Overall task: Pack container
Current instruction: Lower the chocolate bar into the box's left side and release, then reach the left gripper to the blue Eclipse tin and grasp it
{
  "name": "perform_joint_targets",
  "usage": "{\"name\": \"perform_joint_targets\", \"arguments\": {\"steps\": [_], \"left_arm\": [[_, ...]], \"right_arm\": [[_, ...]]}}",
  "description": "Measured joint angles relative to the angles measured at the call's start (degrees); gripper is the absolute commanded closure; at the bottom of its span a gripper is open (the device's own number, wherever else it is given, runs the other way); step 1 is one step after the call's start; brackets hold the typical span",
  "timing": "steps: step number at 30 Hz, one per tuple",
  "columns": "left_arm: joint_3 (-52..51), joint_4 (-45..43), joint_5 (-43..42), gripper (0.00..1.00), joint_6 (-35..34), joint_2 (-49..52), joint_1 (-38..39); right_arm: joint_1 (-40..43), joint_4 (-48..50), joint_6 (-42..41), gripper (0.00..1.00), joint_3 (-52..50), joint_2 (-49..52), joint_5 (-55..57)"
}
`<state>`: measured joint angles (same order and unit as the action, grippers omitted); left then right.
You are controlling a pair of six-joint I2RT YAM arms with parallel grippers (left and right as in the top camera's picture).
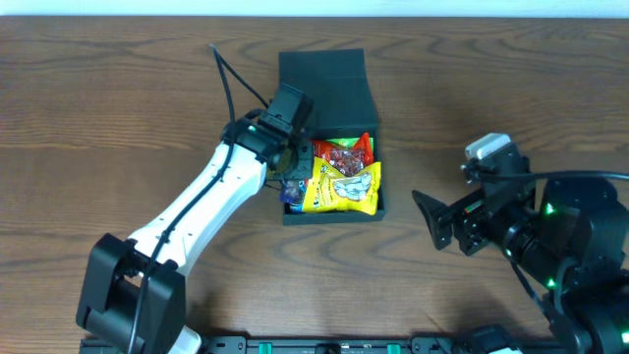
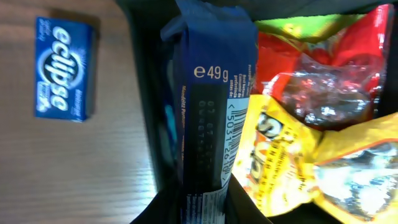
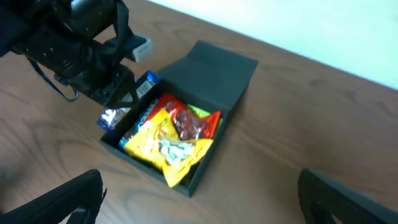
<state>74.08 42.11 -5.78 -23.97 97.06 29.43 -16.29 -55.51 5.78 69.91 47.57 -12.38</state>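
The dark green container (image 1: 330, 218) stands mid-table with its flap lid (image 1: 327, 90) open towards the back. Inside lie a yellow snack packet (image 1: 344, 187) and a red one (image 1: 344, 153). My left gripper (image 1: 291, 157) is shut on a dark blue snack packet (image 2: 211, 112), held roughly level over the container's left side, beside the yellow packet (image 2: 298, 162) and the red packet (image 2: 317, 81). My right gripper (image 1: 432, 220) is open and empty, well to the right of the container (image 3: 211, 155); its fingers (image 3: 199, 205) frame that view.
A blue Eclipse mint box (image 2: 64, 68) lies flat on the wooden table just outside the container's left wall. My left arm (image 1: 197, 211) stretches diagonally from the front left. The right arm's gripper and wrist fill the right front.
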Motion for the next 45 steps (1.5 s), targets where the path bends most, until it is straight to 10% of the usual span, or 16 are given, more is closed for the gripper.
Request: {"name": "perform_joint_targets", "arguments": {"steps": [6, 14, 45], "left_arm": [[0.0, 0.0, 0.2, 0.81, -5.1, 0.0, 1.0], [0.0, -0.1, 0.2, 0.44, -8.8, 0.0, 1.2], [0.0, -8.3, 11.2, 0.39, 8.0, 0.0, -14.4]], "right_arm": [[0.0, -0.7, -0.4, 0.01, 0.0, 0.0, 0.0], [0.0, -0.8, -0.5, 0.01, 0.0, 0.0, 0.0], [0.0, 7.2, -0.6, 0.01, 0.0, 11.2, 0.0]]}}
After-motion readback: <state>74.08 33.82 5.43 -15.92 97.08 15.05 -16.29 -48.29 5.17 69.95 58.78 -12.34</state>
